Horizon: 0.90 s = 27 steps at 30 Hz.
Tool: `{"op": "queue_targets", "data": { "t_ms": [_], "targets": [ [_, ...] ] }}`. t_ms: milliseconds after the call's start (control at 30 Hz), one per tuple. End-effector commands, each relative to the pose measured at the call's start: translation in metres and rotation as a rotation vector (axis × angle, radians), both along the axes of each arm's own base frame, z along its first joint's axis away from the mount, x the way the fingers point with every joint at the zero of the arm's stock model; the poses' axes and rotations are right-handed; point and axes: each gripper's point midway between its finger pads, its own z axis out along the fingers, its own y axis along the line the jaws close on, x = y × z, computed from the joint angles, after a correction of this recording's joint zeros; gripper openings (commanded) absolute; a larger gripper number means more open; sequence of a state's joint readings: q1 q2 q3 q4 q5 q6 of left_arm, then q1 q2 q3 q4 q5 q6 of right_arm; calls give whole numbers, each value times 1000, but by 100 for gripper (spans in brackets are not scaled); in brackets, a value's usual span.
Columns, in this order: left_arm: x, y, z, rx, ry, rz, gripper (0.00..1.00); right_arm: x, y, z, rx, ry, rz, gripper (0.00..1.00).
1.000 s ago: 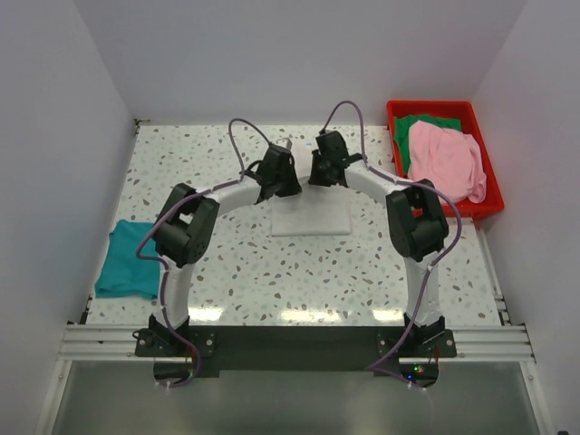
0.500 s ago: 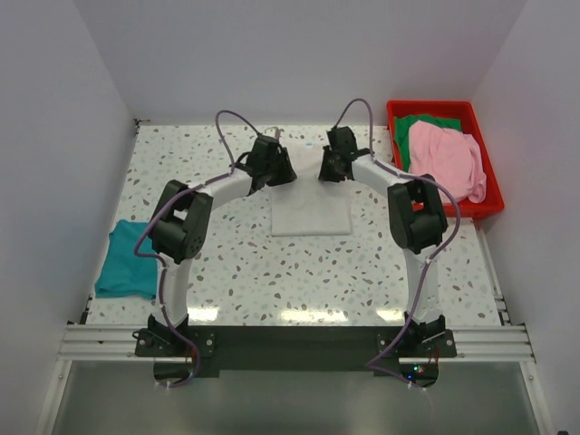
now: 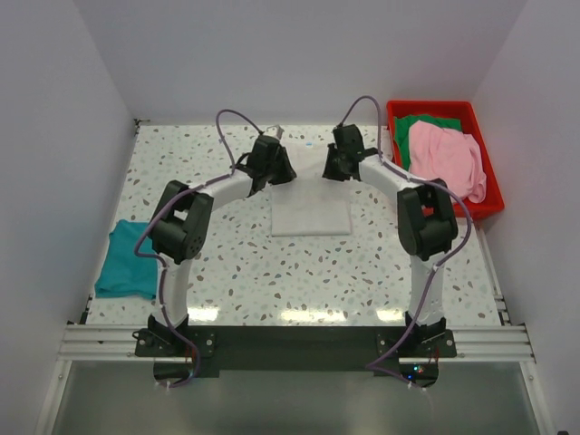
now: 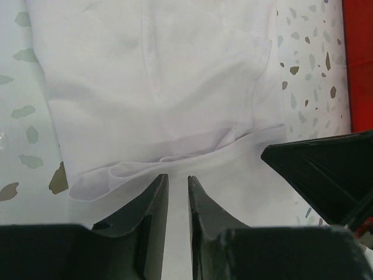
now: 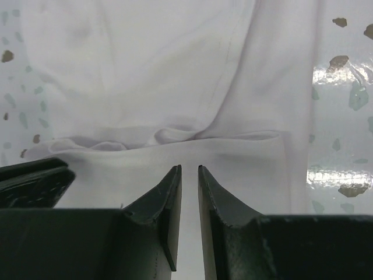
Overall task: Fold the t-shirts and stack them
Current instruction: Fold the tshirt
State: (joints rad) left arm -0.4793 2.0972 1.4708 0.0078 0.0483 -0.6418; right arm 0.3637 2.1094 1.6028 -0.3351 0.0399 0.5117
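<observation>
The off-white t-shirt [image 3: 311, 208] lies folded in a rectangle at mid-table. Both grippers hover over its middle. A folded-over layer [image 5: 175, 157] lies on the shirt just ahead of the fingertips, its wavy edge [image 4: 175, 153] crossing the shirt. My left gripper [image 4: 176, 177] and my right gripper [image 5: 189, 167] each stand a narrow slit apart, and I see no cloth pinched in them. The teal t-shirt [image 3: 127, 258] lies folded at the table's left edge. The pink t-shirt [image 3: 444, 159] and the green one [image 3: 424, 122] are heaped in the red bin.
The red bin [image 3: 430, 106] stands at the far right corner, and its wall [image 4: 358, 58] shows at the right of the left wrist view. White walls close in the terrazzo table [image 3: 236, 263] on three sides. Both arms arch inward over the middle.
Both arms have drawn away toward the far wall. More of the off-white shirt now shows in front of them. The shirt's near edge has not moved.
</observation>
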Motion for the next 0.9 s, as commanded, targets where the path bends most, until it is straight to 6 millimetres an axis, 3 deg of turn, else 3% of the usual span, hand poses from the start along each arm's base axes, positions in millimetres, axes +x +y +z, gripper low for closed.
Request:
{"op": "queue_targets", "data": {
  "t_ms": [0, 167, 333, 400, 433, 500, 633, 700, 733, 767, 800, 867],
  "targets": [
    [14, -14, 8, -20, -59, -41, 22, 10, 19, 57, 107, -133, 38, 22],
    [17, -11, -9, 0, -38, -23, 21, 11, 56, 55, 181, -139, 126, 22],
    [14, -9, -26, 14, -4, -14, 20, 12, 72, 11, 230, -52, 148, 22],
    [12, -6, -34, 24, 14, -3, 20, 11, 68, -6, 217, -21, 129, 20],
    [11, -5, -35, 24, 20, 9, 20, 7, 60, -22, 197, 7, 94, 20],
    [7, 2, -44, 40, 41, 32, 20, 6, 45, -37, 203, 33, 46, 19],
    [-4, 13, -52, 40, 74, 88, 19, -16, 20, -72, 230, 115, -26, 18],
    [-14, 19, -62, 51, 104, 111, 19, -20, 20, -69, 249, 102, -21, 18],
    [-16, 21, -57, 35, 109, 137, 19, -31, 17, -79, 244, 128, -23, 18],
    [-26, 29, -68, 51, 137, 158, 19, -35, 18, -75, 262, 126, -14, 18],
    [-28, 29, -59, 32, 122, 166, 19, -40, 19, -76, 269, 126, -11, 18],
    [-42, 37, -69, 41, 147, 191, 19, -53, 18, -79, 291, 139, -10, 18]
  ]
}}
